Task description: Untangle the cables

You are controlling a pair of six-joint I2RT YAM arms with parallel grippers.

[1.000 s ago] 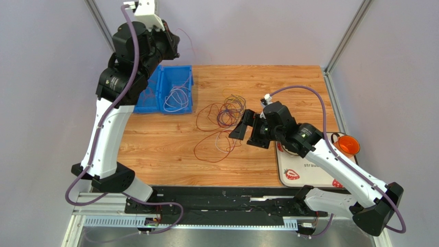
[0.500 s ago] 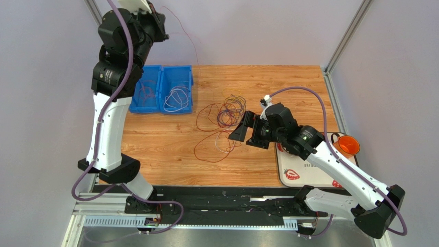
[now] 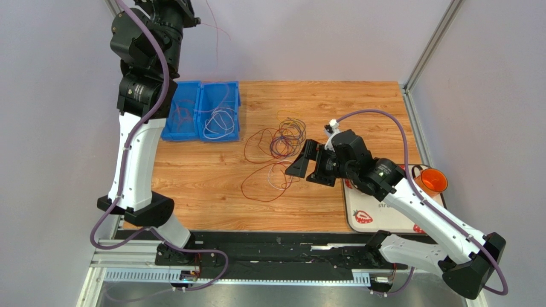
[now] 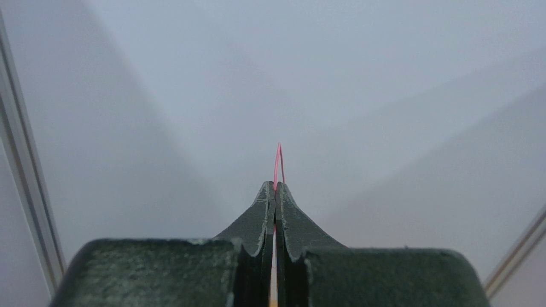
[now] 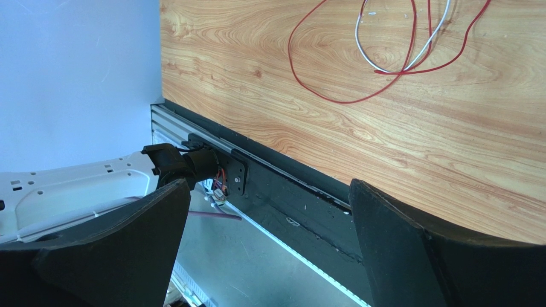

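1. Our left arm (image 3: 138, 147) reaches high up, above the far left corner of the brown wooden bench (image 3: 359, 102).
2. Our left jaws are pressed tight on one thin red cable (image 4: 279, 163). A tiny loop of it pokes out past their tips.
3. Our right jaws stand wide apart, well above the bench, with nothing between them.
4. The tangled heap of thin cables (image 3: 282, 142), red, purple, yellow and dark, lies on the bench just left of our right jaws and far below our left jaws.
5. A big red loop (image 5: 359, 70) and a white cable (image 5: 391, 51) lie flat on the wood in front of our right jaws.
6. A blue plastic box with two parts (image 3: 199, 112) sits below our left jaws. A white cable loop (image 3: 218, 121) lies in its right part.
7. A small orange cup (image 3: 434, 181) and a white mat with strawberries (image 3: 378, 224) sit behind our right jaws.
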